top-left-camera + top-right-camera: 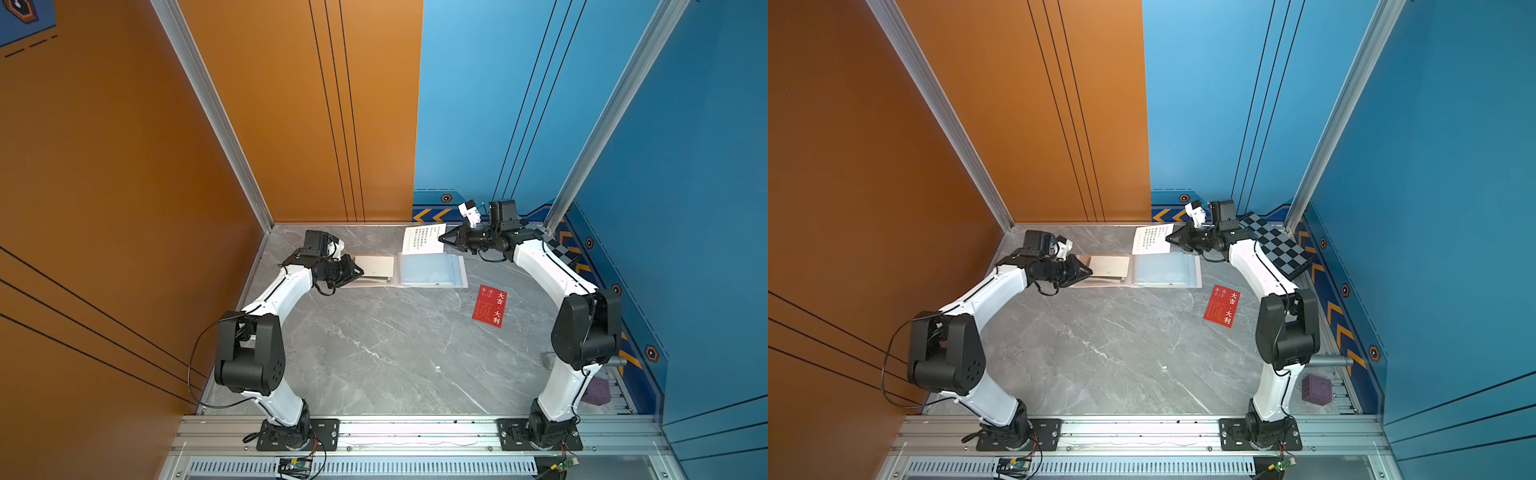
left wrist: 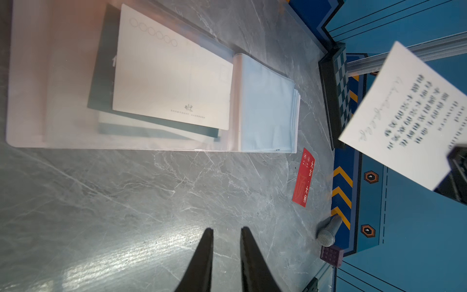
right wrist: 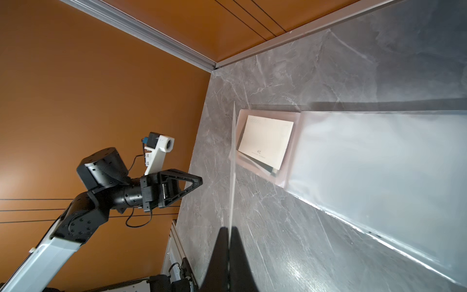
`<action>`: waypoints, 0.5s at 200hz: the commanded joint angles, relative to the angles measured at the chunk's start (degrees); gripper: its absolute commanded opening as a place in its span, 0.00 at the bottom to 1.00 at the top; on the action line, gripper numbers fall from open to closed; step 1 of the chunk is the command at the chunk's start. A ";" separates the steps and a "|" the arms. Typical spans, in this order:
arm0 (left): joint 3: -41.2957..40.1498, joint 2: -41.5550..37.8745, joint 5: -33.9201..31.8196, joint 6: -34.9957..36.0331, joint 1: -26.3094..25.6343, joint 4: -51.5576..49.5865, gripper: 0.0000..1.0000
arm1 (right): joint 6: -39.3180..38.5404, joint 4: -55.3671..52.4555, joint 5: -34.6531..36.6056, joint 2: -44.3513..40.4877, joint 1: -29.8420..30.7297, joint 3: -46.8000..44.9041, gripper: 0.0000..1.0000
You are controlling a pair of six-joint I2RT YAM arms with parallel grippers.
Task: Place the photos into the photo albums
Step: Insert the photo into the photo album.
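Right end effector [image 1: 441,240] grips white card [image 1: 422,239]; left end effector [image 1: 361,272] ajar; red card [image 1: 489,306] apart

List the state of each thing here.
photo album, open, lying flat.
white card, gripped, off the table.
red card, flat on the table.
card stack, on album's left half.
left tool, open, empty.
right tool, shut on white card.

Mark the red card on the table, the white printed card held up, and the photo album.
red card [image 1: 490,306], in a top view, centre of its face.
white printed card [image 1: 423,239], in a top view, printed middle.
photo album [image 1: 432,270], in a top view, bluish sleeve pages.
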 commanded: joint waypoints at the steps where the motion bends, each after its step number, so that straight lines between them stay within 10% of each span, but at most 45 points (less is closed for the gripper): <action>1: 4.81 0.86 3.29 1.09 0.76 -5.70 0.22 | 1.13 -0.25 2.10 3.31 -0.39 3.56 0.00; 100: 12.30 13.79 -0.90 -1.59 4.04 -3.33 0.23 | 1.99 -0.28 1.79 14.01 -0.11 8.96 0.00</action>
